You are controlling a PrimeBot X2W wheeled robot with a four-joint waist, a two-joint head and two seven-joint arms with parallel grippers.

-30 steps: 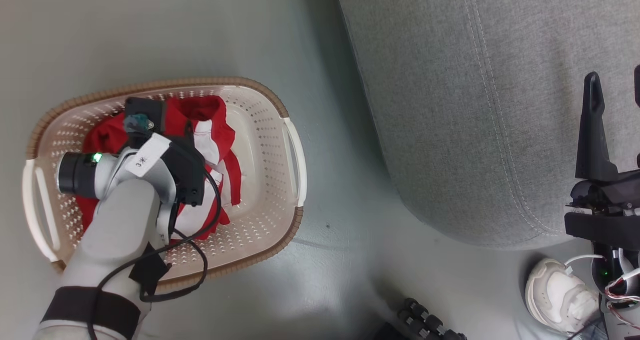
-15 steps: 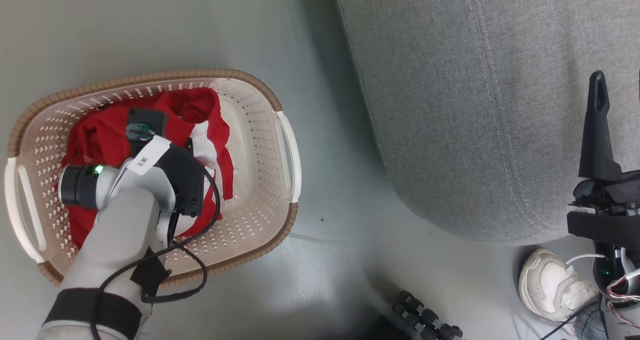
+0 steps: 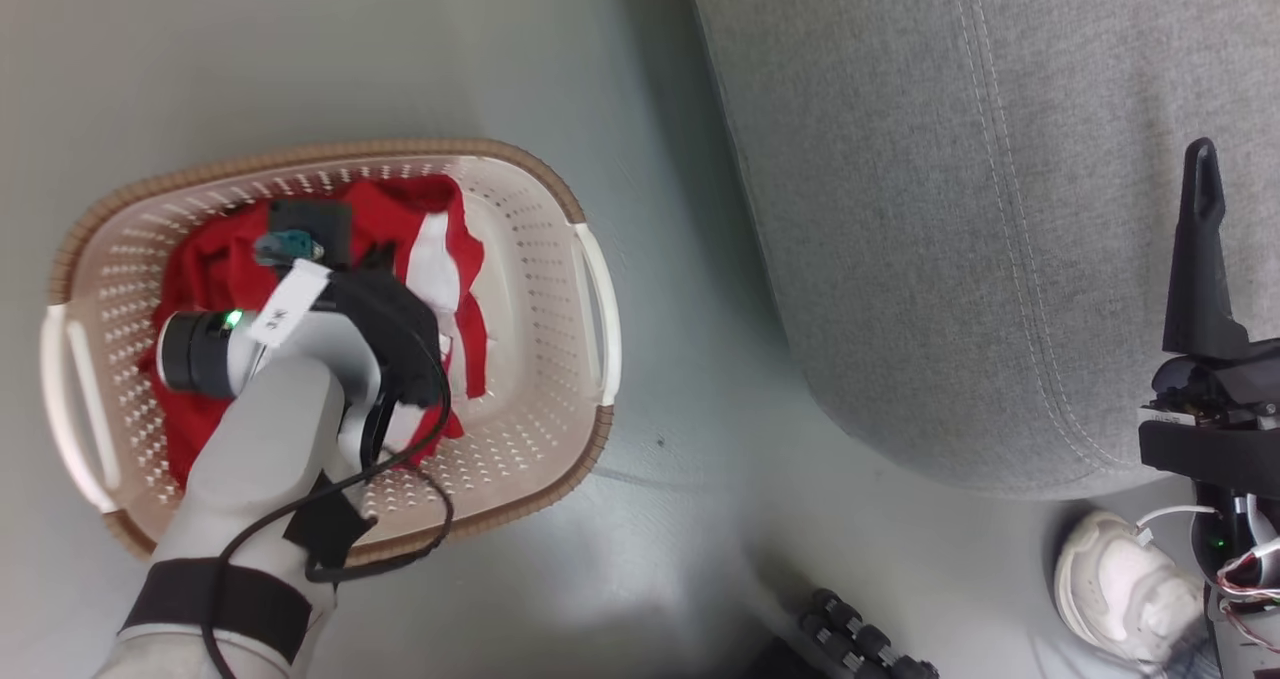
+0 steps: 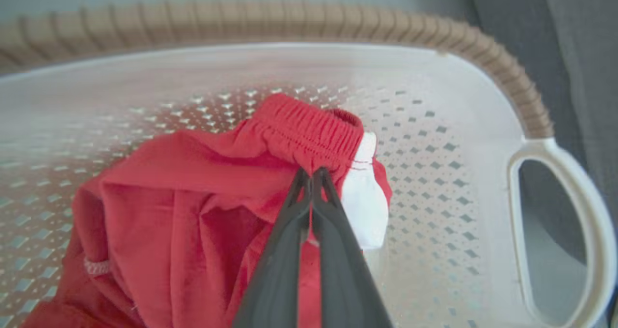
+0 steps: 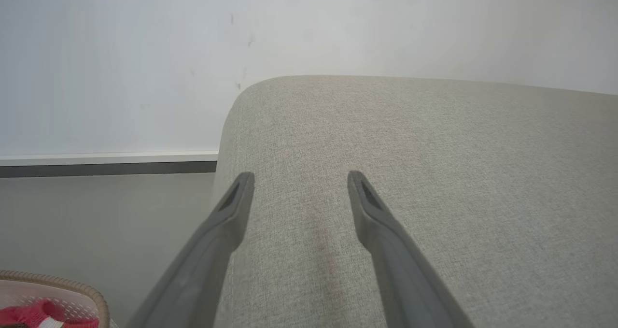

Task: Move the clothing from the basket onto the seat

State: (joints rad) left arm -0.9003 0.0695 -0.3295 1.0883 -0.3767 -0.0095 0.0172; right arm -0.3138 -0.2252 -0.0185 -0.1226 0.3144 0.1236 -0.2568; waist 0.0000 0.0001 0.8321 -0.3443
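Here, the left end effector [image 4: 313, 173] is pinched together on the elastic band of the red clothing [image 4: 193, 197], inside the basket [image 3: 525, 289]. The seat [image 3: 950, 209] lies to the right, where the right end effector [image 5: 299, 185] hangs with fingers apart.

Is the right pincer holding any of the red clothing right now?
No, the right pincer is open by the grey seat, its two fingers wide apart with nothing between them.

Jaws of the left gripper [image 4: 314, 173] pinch the clothing [image 4: 183, 197] inside the basket [image 4: 483, 96].
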